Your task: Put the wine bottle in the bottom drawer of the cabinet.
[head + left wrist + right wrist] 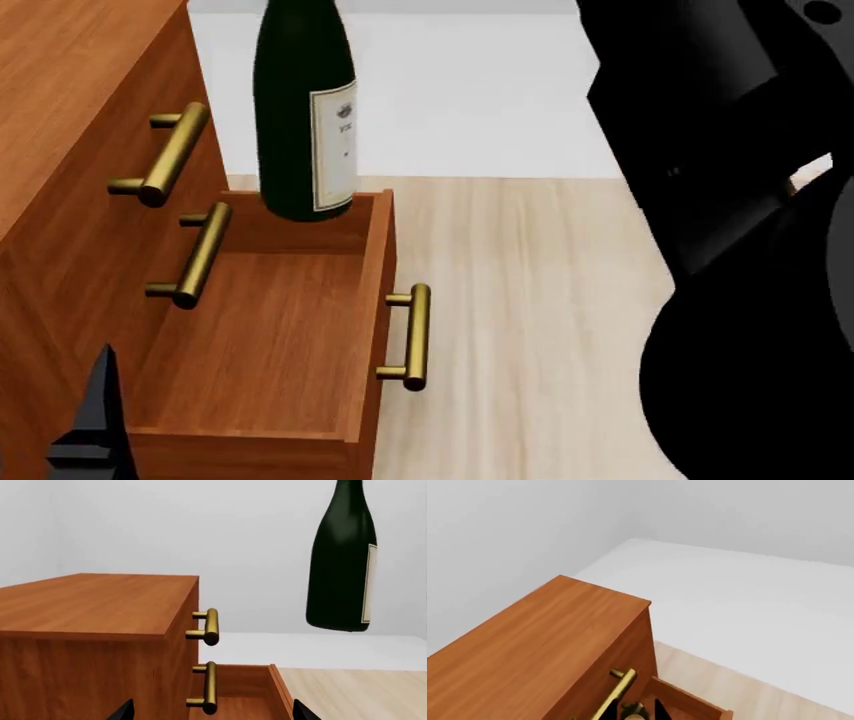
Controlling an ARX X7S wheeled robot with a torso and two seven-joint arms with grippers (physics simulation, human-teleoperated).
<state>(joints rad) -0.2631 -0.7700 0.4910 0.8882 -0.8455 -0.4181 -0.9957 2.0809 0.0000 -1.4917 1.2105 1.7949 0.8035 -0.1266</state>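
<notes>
— Where is the wine bottle [304,110]?

— Upright in the air, its base just above the far end of the bottom drawer [274,345]; the white label faces the pale wooden floor [534,320]; its neck runs out of the head view, so what holds it is unseen.

— And the drawer?

— Pulled well out of the cabinet [93,630]; nothing lies on its wooden bottom; its brass handle [411,336] points toward the floor side; the two upper drawer fronts are closed flat.

— The claws?

— Of the left claw [210,712] only two dark tips show, set apart, by the cabinet front; of the right claw [639,711] only a dark sliver shows by a brass handle; apart or together, I cannot tell.
</notes>
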